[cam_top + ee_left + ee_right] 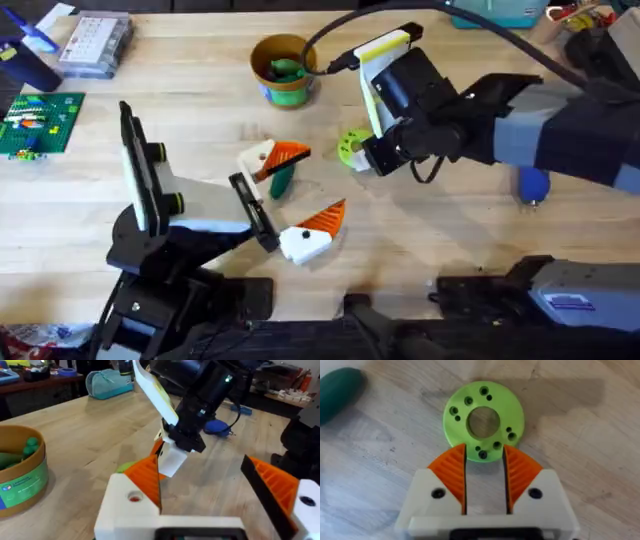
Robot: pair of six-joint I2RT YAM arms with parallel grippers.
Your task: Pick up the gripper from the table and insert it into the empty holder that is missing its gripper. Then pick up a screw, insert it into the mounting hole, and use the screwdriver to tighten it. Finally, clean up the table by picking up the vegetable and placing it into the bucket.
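Right gripper (485,477), fingers narrowly parted, hovers at the green disc's (484,421) rim; left gripper (300,200) stands open beside the vegetable (281,178). Straddle the rim squarely before closing.

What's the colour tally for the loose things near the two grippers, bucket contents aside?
Green: 2 (disc, vegetable)
Yellow: 1 (bucket)
Blue: 1 (screwdriver)
Total: 4

Dark-green vegetable (282,178) lying on table, yellow green-banded bucket (284,72) upright behind, blue screwdriver (533,184) far right.
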